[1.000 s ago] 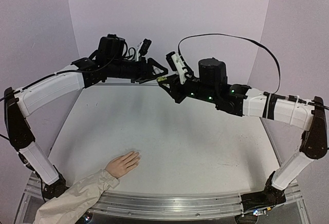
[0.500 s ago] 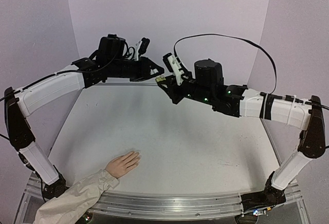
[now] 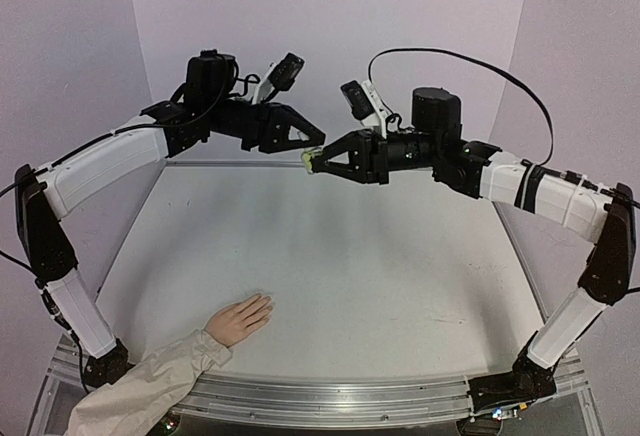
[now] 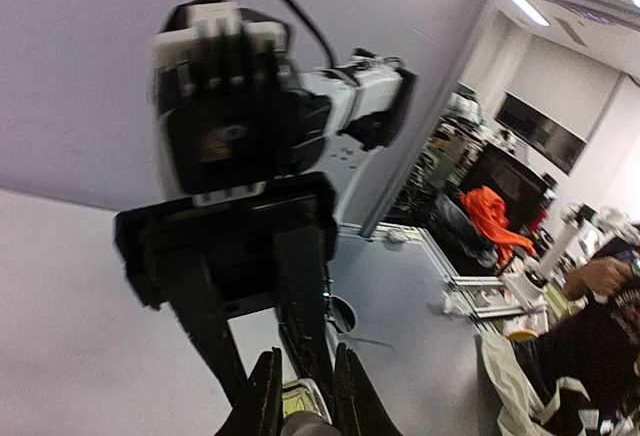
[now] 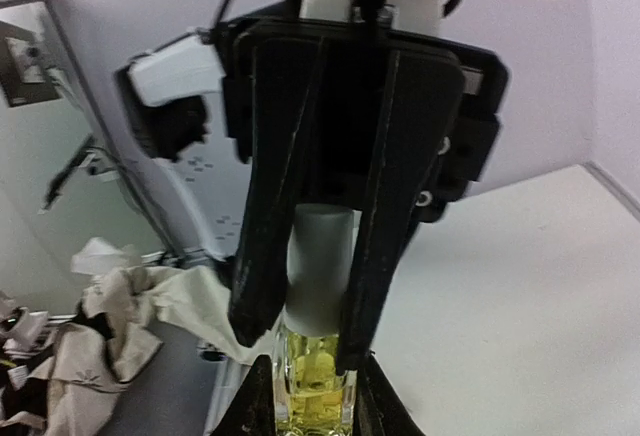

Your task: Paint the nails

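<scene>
A small yellow-green bottle point(image 3: 311, 161) hangs in mid-air at the back centre, between the two arms. My right gripper point(image 3: 320, 164) is shut on its glass body point(image 5: 313, 396). My left gripper point(image 3: 315, 148) comes from the opposite side and is shut on the bottle's white cap point(image 5: 322, 256). In the left wrist view the cap point(image 4: 305, 426) sits between my own fingers point(image 4: 265, 396), with the glass just beyond it. The pale mannequin hand point(image 3: 240, 319) lies flat at the table's front left. Its nails point(image 3: 266, 303) point right, far from both grippers.
A beige sleeve point(image 3: 140, 388) runs from the hand off the front left corner. A metal rail point(image 3: 340, 396) borders the table's near edge. Purple walls enclose the back and sides. A black cable point(image 3: 470, 71) loops above the right arm.
My left gripper has shut on the cap. The right gripper swung round and rose a little with the bottle, so both grippers now meet tip to tip. The hand stayed put.
</scene>
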You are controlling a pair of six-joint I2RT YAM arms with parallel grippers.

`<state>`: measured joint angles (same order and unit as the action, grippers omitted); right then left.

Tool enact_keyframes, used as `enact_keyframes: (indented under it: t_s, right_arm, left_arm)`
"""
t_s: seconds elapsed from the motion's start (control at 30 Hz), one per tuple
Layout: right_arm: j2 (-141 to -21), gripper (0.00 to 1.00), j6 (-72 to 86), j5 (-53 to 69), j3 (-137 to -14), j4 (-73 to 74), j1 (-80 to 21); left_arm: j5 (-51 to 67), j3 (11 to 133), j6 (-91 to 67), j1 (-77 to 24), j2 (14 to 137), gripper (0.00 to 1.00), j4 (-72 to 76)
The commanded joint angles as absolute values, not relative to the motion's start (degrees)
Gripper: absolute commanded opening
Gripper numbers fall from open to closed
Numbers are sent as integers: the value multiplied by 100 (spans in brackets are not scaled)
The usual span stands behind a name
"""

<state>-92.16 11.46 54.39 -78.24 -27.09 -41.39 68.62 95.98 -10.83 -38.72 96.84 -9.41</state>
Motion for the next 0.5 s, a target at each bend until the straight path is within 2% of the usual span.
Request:
enact_keyframes:
  t_s: [0.0, 0.17, 0.2, 0.27, 0.37, 0.43, 0.47]
  right_arm:
    - [-8897, 0, 1635, 6966, -8163, -3727, -4184]
    - [-8671, 0, 1187, 6060, -7850, -3585, -4184]
    - [-8622, 0, 986, 5809, -7778, -3471, -4184]
    - [-8515, 0, 708, 5285, -7607, -3414, -4188]
    - [-8447, 0, 388, 4663, -7486, -3319, -4184]
    - [-8446, 0, 215, 4278, -7465, -3220, -4184]
    - [-8439, 0, 135, 4047, -7433, -3184, -4184]
  left_arm:
    - [9246, 10010, -925, -4029, 9558, 0, -772]
    - [8346, 10010, -1194, -3944, 9557, 2, -765]
    - [8187, 9980, -1252, -3911, 9524, 12, -765]
    - [7759, 9830, -1382, -3834, 9402, 42, -765]
    - [7212, 9465, -1289, -3789, 9079, 73, -773]
    - [6835, 9226, -1234, -3780, 8850, 83, -784]
    - [6655, 9141, -1244, -3779, 8759, 85, -797]
